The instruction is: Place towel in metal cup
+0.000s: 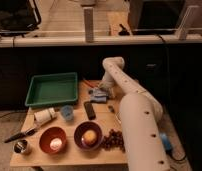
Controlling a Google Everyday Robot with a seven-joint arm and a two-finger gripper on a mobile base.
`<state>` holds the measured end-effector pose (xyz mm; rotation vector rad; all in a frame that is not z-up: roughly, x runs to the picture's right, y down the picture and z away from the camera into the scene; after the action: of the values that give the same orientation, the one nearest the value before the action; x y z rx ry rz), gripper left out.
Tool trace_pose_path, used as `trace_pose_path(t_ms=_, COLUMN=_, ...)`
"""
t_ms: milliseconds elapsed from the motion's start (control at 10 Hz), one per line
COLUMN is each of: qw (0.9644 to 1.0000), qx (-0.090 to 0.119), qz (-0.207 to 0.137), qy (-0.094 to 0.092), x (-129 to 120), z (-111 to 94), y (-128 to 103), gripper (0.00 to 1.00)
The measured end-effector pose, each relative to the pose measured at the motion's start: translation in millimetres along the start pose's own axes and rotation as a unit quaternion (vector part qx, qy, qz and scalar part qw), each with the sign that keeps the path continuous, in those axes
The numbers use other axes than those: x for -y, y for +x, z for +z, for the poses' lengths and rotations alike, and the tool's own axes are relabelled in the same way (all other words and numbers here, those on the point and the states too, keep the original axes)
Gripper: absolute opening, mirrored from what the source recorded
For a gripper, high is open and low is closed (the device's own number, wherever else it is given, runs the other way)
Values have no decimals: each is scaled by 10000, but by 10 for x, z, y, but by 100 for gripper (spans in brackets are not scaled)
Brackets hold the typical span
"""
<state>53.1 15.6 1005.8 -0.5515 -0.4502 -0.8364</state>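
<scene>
- The white arm (136, 115) rises from the near right of the wooden worktop (74, 154), bends at an elbow above the far edge, and turns down toward the worktop's far middle.
- The gripper (100, 91) sits low at the end of that arm, over or against a crumpled blue towel (98, 95) near the far edge, right of centre.
- Whether the gripper has closed on the towel cannot be told; that part of the arm covers it.
- The metal cup (21, 146) stands upright at the near left corner of the worktop, well apart from the towel and the gripper.
- A green tray (52, 89) lies on the far left part of the worktop.
- A white cylindrical container (44, 116) lies on its side near the left edge, just in front of the tray.
- A small light-blue cup (67, 112) stands just right of that container.
- A dark flat rectangular object (89, 110) lies near the worktop's middle, just in front of the towel.
- A dark-handled utensil (21, 134) lies slanted along the left edge, between the container and the metal cup.
- A red bowl and a dark purple bowl stand side by side along the near edge: the left bowl (52, 140) holds a pale item, the right bowl (88, 135) an orange-yellow round one.
- A bunch of dark grapes (113, 139) lies just right of the right bowl, beside the arm.
</scene>
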Motion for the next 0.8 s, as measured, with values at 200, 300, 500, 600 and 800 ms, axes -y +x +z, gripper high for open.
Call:
trace_pose_path(t_ms=200, qw=10000, qx=-28, qz=14, qy=80, x=-77, z=-81, y=-77, gripper=79)
trace_pose_path(t_ms=300, qw=9999, qx=-18, qz=22, qy=100, x=-80, z=-76, y=-107, gripper=73)
trace_pose_path(t_ms=500, qw=9999, qx=12, qz=118, qy=117, x=-53, z=-20, y=-120, gripper=53)
trace_pose_path(t_ms=600, qw=9998, qx=10, qz=177, qy=126, x=-48, z=-9, y=-108, gripper=45)
trace_pose_path(t_ms=800, qw=9993, qx=-21, qz=334, qy=158, x=-55, z=-11, y=-58, gripper=22)
